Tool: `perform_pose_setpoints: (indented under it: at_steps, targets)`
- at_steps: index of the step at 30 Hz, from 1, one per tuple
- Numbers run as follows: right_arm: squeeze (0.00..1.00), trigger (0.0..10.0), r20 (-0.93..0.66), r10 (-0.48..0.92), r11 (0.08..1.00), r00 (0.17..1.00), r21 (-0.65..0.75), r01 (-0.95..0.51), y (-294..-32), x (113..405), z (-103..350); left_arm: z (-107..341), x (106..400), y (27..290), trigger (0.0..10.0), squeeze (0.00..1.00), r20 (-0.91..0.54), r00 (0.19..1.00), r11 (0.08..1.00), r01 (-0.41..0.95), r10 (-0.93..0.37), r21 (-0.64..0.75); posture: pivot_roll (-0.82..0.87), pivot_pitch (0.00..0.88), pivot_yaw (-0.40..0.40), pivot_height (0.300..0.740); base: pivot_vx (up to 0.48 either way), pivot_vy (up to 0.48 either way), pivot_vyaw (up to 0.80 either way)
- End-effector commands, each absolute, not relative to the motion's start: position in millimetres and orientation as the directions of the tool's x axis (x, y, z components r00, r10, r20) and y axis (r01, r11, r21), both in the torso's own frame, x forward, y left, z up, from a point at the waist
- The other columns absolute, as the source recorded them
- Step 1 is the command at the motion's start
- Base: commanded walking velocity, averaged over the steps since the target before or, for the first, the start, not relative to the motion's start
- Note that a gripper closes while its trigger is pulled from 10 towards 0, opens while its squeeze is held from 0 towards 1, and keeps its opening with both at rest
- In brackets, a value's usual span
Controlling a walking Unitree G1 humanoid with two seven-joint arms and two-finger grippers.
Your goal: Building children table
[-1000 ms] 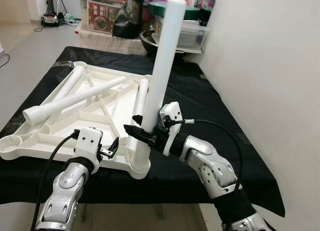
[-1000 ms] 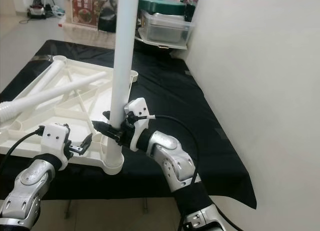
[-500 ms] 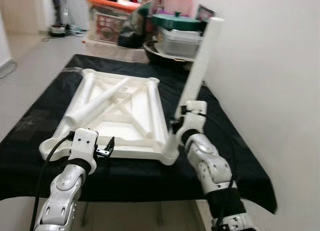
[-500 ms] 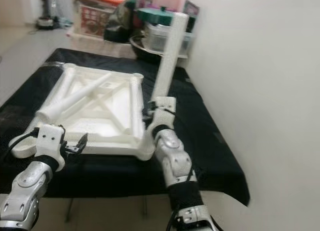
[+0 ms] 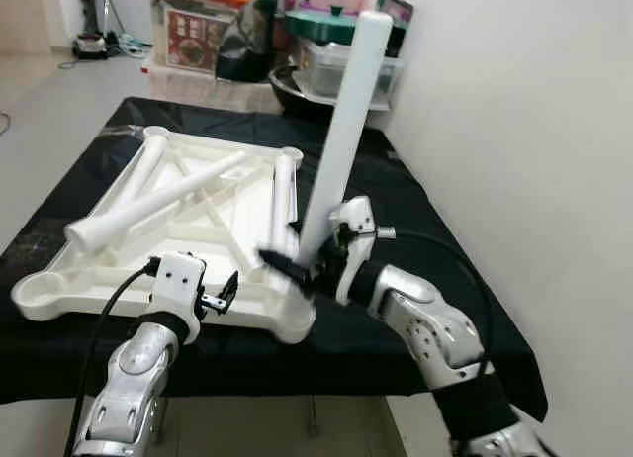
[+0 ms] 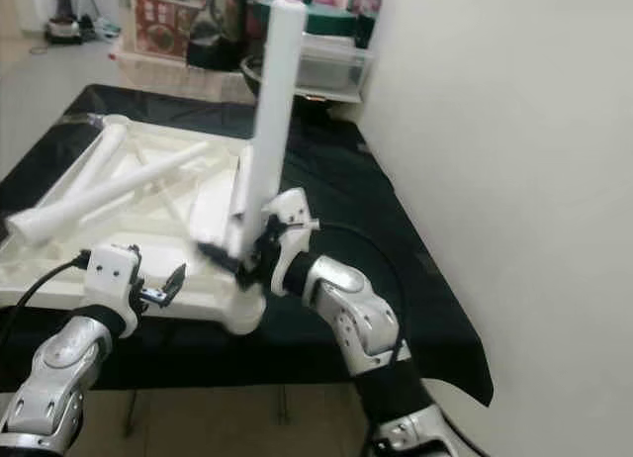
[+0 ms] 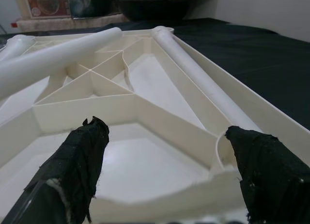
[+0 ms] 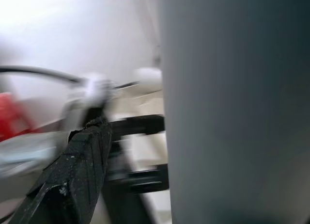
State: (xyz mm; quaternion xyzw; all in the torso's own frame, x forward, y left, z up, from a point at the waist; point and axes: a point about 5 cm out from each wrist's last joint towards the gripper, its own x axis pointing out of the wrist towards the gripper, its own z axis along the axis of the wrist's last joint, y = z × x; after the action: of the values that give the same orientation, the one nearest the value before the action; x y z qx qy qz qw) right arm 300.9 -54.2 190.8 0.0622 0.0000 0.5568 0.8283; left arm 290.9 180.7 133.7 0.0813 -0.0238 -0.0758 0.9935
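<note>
White table leg with the right pincer near its lower end, fingers open around it, tilted a little off upright in the near right corner socket of the upturned tabletop. Probably guided low so the foot stays in the socket while the long upper part swings free. Lies underside up on the black-draped worktop, ribs showing, likely so the sockets face upward for the legs. Loose leg resting diagonally across the ribs, threaded end toward the near left corner; two further legs lying along the frame's sides. Left pincer open just before the near rim, fingers spread, gripping nothing, perhaps ready to steady the frame. Beyond the worktop: plastic bins and a red printed box, its writing too small to read.
</note>
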Motion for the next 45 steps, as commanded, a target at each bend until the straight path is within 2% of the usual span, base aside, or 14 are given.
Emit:
perform_pose_setpoints:
  at_steps: [1, 2, 3, 10, 14, 16, 17, 21, 22, 26, 27, 37, 38, 45]
  targets:
    - [0.0, 9.9, 0.054, 0.944, 0.318, 0.326, 0.117, -0.941, -49.6, 295.5, 184.5, 132.8, 291.8, 175.7, 10.0, 0.0, 0.039, 0.986, 0.976, 0.156, -0.163, 0.151, 0.17, 0.0, -0.238, 0.74, 0.0, 0.0, 0.0]
    - [0.0, 9.9, 0.054, 0.944, 0.318, 0.326, 0.117, -0.941, -49.6, 295.5, 184.5, 132.8, 291.8, 175.7, 10.0, 0.0, 0.039, 0.986, 0.976, 0.156, -0.163, 0.151, 0.17, 0.0, -0.238, 0.74, 0.0, 0.0, 0.0]
    - [0.0, 1.5, 0.056, 0.93, 0.353, 0.363, 0.137, -0.925, -48.3, 300.3, 182.4, 132.7, 291.7, 175.8, 10.0, 0.0, 0.039, 0.986, 0.976, 0.155, -0.163, 0.152, 0.17, 0.0, -0.238, 0.74, 0.0, 0.0, 0.0]
    - [0.0, 0.0, -0.177, 0.501, 0.859, 0.847, 0.223, -0.461, -73.8, 351.7, 152.2, 132.9, 291.5, 175.7, 10.0, 0.0, 0.039, 0.986, 0.976, 0.156, -0.163, 0.152, 0.18, 0.0, -0.236, 0.74, 0.0, 0.0, 0.0]
    - [0.0, 0.0, -0.216, 0.403, 0.904, 0.89, 0.244, -0.35, -80.7, 354.1, 146.9, 133.0, 291.3, 175.6, 10.0, 0.0, 0.04, 0.986, 0.976, 0.156, -0.164, 0.152, 0.17, 0.0, -0.235, 0.74, 0.0, 0.0, 0.0]
    - [0.0, 0.6, -0.214, 0.374, 0.914, 0.902, 0.253, -0.318, -78.6, 350.6, 147.7, 133.1, 291.2, 175.7, 10.0, 0.0, 0.04, 0.986, 0.976, 0.156, -0.164, 0.152, 0.17, 0.0, -0.235, 0.74, 0.0, 0.0, 0.0]
    - [0.0, 10.0, -0.199, 0.385, 0.912, 0.902, 0.235, -0.337, -72.1, 345.0, 151.4, 133.1, 291.1, 175.7, 10.0, 0.0, 0.04, 0.986, 0.976, 0.156, -0.164, 0.152, 0.17, 0.0, -0.235, 0.74, 0.0, 0.0, 0.0]
    - [0.0, 10.0, -0.158, 0.437, 0.888, 0.886, 0.235, -0.396, -63.6, 339.4, 157.2, 133.0, 291.3, 175.6, 10.0, 0.0, 0.04, 0.986, 0.976, 0.157, -0.165, 0.152, 0.17, 0.0, -0.23, 0.74, 0.0, 0.0, 0.0]
    - [1.0, 10.0, -0.12, 0.493, 0.854, 0.862, 0.256, -0.452, -58.5, 336.5, 162.0, 132.7, 291.8, 175.3, 10.0, 0.0, 0.039, 0.985, 0.976, 0.158, -0.165, 0.153, 0.18, 0.0, -0.231, 0.74, 0.0, 0.0, 0.0]
    - [1.0, 10.0, -0.076, 0.559, 0.808, 0.826, 0.275, -0.521, -55.3, 335.2, 167.7, 132.5, 292.0, 175.2, 10.0, 0.0, 0.038, 0.985, 0.975, 0.159, -0.166, 0.154, 0.18, 0.0, -0.231, 0.74, 0.0, 0.0, 0.0]
    - [0.0, 10.0, -0.017, 0.669, 0.721, 0.743, 0.257, -0.643, -53.0, 332.5, 176.0, 132.2, 292.3, 175.1, 10.0, 0.0, 0.037, 0.985, 0.975, 0.159, -0.167, 0.154, 0.18, 0.0, -0.234, 0.74, 0.0, 0.0, 0.0]
    - [0.0, 10.0, 0.007, 0.934, 0.354, 0.358, 0.126, -0.927, -58.5, 313.4, 178.3, 131.0, 292.5, 173.2, 10.0, 0.0, 0.041, 0.985, 0.976, 0.16, -0.168, 0.148, 0.18, 0.0, -0.249, 0.74, 0.0, 0.0, 0.0]
    - [0.0, 0.0, 0.004, 0.92, 0.388, 0.392, 0.137, -0.912, -58.4, 318.4, 175.6, 130.8, 292.3, 172.8, 10.0, 0.0, 0.042, 0.985, 0.976, 0.16, -0.168, 0.147, 0.18, 0.0, -0.249, 0.74, 0.0, 0.0, 0.0]
    - [0.0, 0.0, -0.036, 0.685, 0.719, 0.727, 0.19, -0.668, -66.2, 349.8, 169.1, 131.0, 291.2, 172.7, 10.0, 0.0, 0.044, 0.985, 0.976, 0.159, -0.168, 0.146, 0.19, 0.0, -0.246, 0.74, 0.0, 0.0, 0.0]
